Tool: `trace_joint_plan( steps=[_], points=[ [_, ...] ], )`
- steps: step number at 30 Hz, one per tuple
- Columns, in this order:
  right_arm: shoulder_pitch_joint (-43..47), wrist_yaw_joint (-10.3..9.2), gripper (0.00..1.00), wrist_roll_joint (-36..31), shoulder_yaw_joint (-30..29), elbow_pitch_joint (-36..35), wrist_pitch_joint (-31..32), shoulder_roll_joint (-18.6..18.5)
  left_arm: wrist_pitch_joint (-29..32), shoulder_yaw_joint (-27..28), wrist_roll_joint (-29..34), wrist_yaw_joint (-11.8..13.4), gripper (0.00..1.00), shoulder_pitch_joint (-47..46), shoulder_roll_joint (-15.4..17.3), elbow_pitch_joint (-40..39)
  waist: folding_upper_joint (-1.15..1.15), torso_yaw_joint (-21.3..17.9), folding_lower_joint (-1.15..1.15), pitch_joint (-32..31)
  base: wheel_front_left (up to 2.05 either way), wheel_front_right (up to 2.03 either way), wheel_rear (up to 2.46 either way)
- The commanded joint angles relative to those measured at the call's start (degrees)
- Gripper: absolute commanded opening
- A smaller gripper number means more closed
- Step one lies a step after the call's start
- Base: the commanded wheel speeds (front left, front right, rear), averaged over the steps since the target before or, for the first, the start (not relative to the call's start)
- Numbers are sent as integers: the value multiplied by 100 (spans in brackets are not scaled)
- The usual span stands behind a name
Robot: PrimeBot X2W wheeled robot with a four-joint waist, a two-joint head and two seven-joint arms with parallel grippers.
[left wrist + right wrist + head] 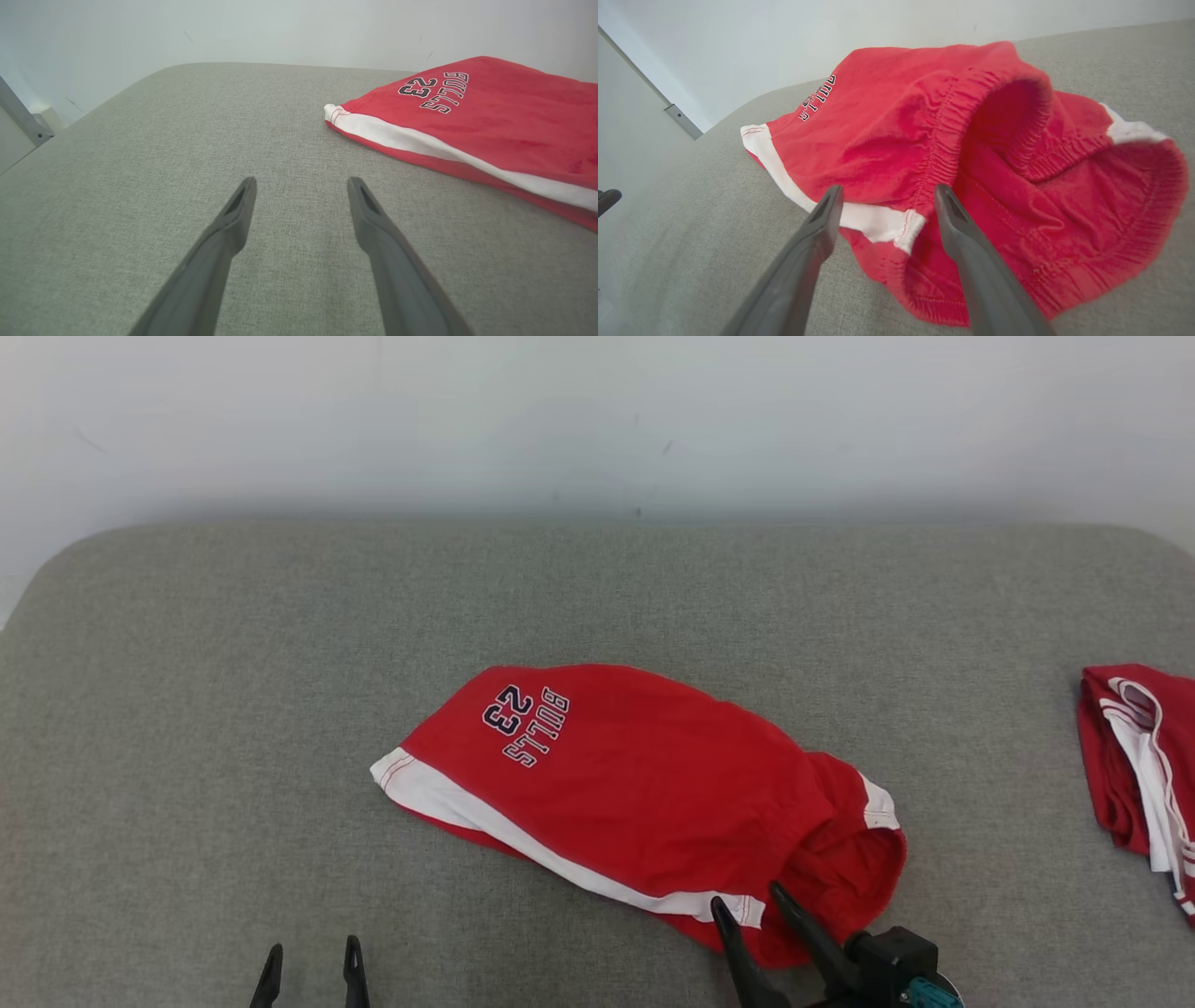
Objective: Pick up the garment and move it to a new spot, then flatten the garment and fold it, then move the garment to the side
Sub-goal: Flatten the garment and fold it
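Note:
Red shorts [644,784] with a white side stripe and "BULLS 23" print lie rumpled in the middle of the grey padded surface, waistband open toward the lower right. They also appear in the left wrist view [490,121] and the right wrist view [952,154]. My right gripper [752,898] [885,198] is open, its fingertips over the white stripe's end at the waistband corner, nothing clamped. My left gripper [313,957] [301,189] is open above bare fabric, well left of the shorts.
A second red garment with white stripes [1144,765] lies folded at the right edge of the grey surface [233,709]. A pale wall [597,420] runs behind the far edge. A metal frame piece [21,116] stands off the left side.

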Motion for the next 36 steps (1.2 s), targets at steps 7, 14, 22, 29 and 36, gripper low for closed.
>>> trace_joint_plan(
  steps=[7,14,22,29,36],
  points=[
    [48,-16,100,181,-34,20,2,-74,-19,-71,-86,48,100,-143,-2,-12,0,1,-1,121,0,0,0],
    [93,-16,81,228,77,31,2,-26,-19,-117,-106,68,100,-191,-3,-3,0,-24,-1,178,0,0,0],
    [22,-16,19,294,171,114,2,-66,-19,-166,-132,95,100,-261,-3,19,0,-11,-1,226,0,0,0],
    [-29,-16,0,318,108,102,2,-243,-18,-150,-174,116,100,-293,-3,9,0,-151,-1,271,0,0,0],
    [152,-16,0,277,72,-157,2,-668,-18,-113,-303,-24,100,-475,-2,92,0,-440,-1,278,0,0,0]
  ],
)
